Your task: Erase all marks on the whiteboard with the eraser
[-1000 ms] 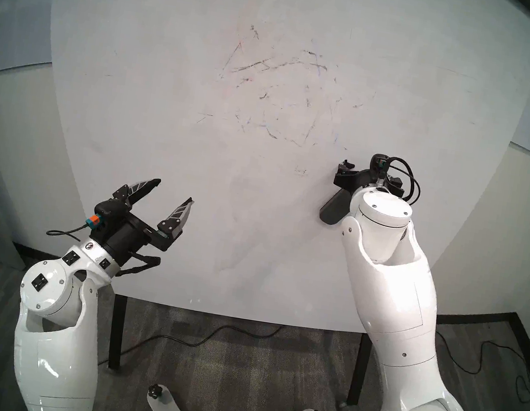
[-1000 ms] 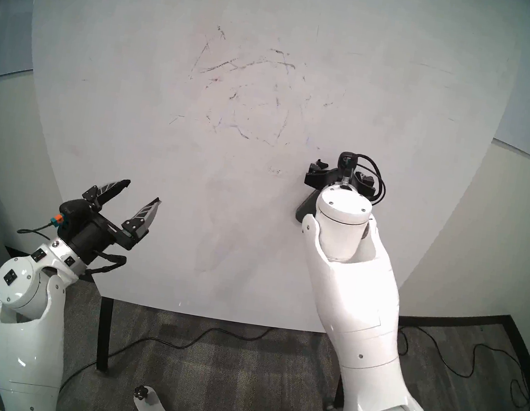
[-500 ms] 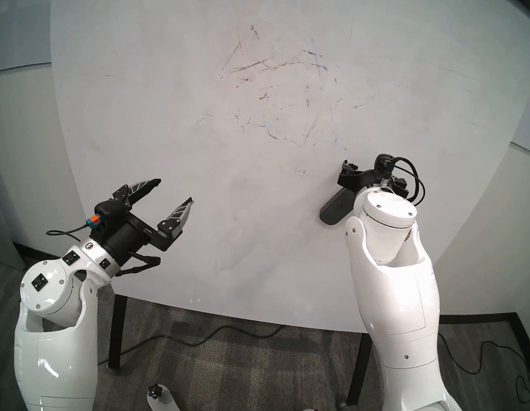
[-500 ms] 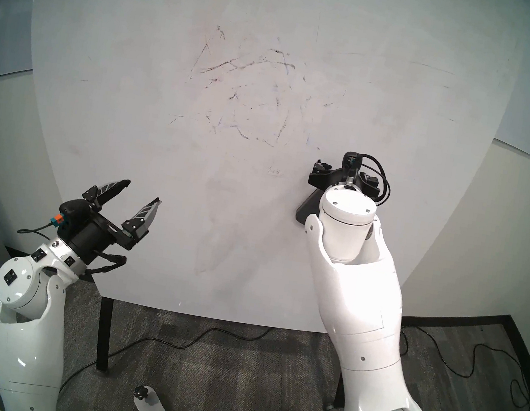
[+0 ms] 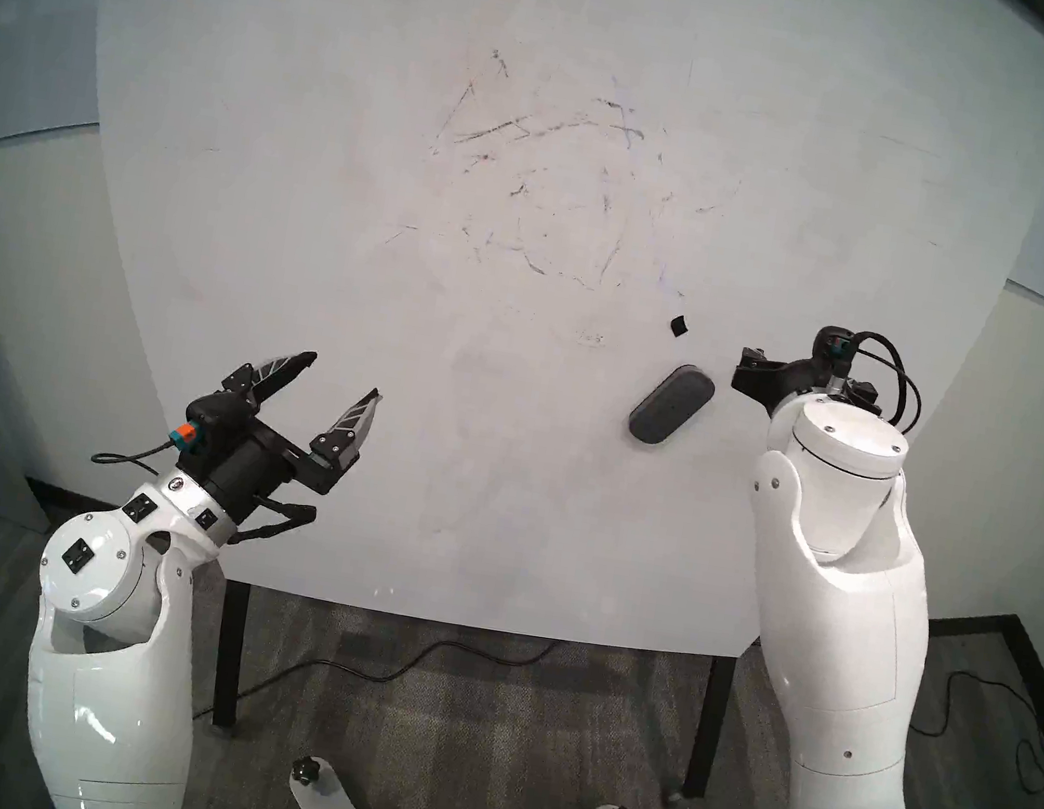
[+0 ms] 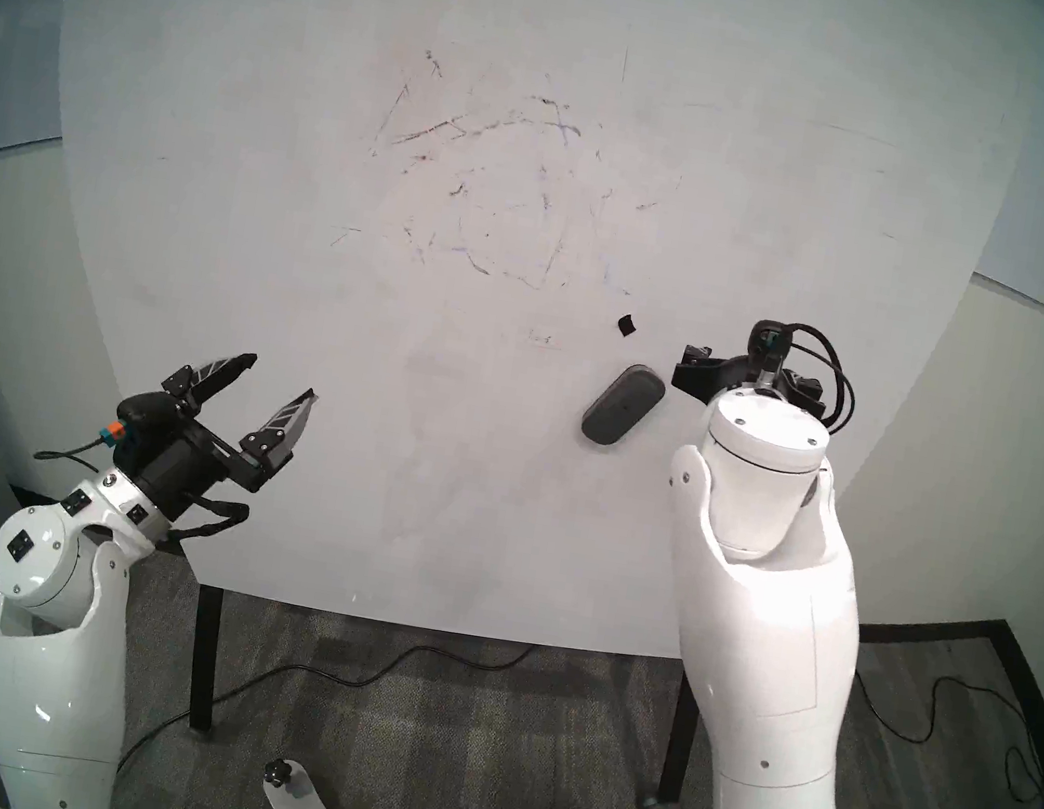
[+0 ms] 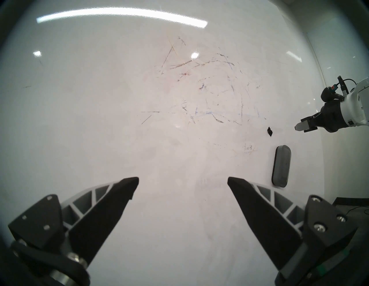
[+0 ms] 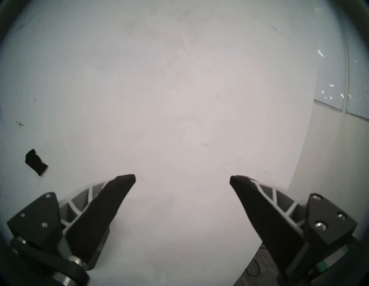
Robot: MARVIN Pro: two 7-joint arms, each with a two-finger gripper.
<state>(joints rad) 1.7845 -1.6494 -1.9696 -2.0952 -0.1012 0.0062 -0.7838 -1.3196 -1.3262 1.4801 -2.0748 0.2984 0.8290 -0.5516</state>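
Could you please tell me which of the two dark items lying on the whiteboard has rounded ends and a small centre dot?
The eraser, the larger grey oblong pad. The black scrap beyond it is tiny and ragged.

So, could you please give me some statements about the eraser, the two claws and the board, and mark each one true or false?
1. The eraser lies flat on the whiteboard, held by no claw. True.
2. The right claw is shut on the eraser. False: its jaws stand open with nothing between them, and it is off to the eraser's right.
3. The left claw is open and empty. True.
4. The whiteboard is wiped clean. False: smudged marks remain across its middle.
5. A small black scrap lies on the board beyond the eraser. True.
6. The scrap touches the eraser. False: bare board shows between them.
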